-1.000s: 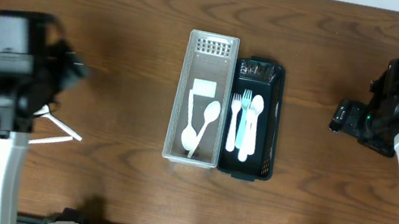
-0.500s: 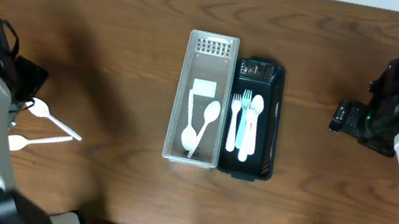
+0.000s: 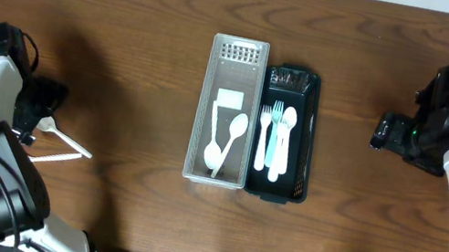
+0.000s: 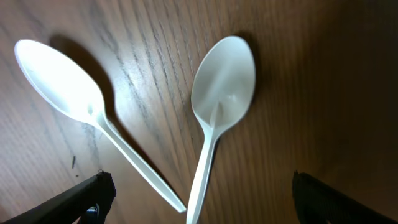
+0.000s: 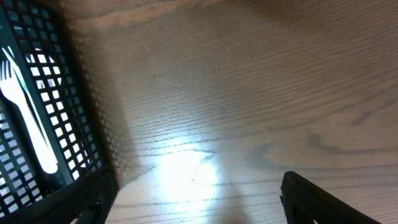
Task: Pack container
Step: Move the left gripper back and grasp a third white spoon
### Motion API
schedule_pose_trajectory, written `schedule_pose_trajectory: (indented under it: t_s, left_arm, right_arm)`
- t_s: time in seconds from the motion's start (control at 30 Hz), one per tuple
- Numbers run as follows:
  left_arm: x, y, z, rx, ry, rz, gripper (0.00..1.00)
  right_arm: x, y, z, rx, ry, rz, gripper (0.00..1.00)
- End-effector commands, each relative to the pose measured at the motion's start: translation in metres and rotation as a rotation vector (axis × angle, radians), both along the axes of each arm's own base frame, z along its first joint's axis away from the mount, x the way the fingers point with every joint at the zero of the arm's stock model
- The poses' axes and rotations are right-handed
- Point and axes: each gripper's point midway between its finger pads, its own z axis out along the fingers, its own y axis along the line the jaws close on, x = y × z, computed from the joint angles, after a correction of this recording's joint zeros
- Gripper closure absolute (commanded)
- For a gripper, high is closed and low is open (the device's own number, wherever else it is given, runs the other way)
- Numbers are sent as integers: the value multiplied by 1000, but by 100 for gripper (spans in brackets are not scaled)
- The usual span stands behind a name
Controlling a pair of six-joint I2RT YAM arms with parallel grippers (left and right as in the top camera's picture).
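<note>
Hovering over white spoon and second spoon, handles meeting, left gripper jaws wide, right gripper jaws wide beside black basket

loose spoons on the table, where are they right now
The two white plastic spoons lie at the left side of the table, handles meeting, directly under the open left pincer, well left of the clear bin in the overhead view.

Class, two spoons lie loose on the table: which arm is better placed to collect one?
Left: the left gripper hangs open over the spoons; the right gripper sits beyond the black tray.
</note>
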Motion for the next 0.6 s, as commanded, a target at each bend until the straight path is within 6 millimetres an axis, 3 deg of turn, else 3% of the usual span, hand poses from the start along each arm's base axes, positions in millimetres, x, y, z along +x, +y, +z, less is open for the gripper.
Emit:
schedule_pose_trajectory:
  t_s: [0.0, 0.27, 0.57]
  left_arm:
    - [-1, 1, -14, -17, 31, -30, 6]
    - [1, -7, -45, -51, 4, -95, 7]
    - [-3, -9, -62, -39, -15, -110, 7]
  right_arm:
    - [0, -1, 0, 0, 1, 11, 13]
    - [-1, -3, 0, -12, 4, 11, 12]
    - [-4, -4, -1, -13, 14, 6, 12]
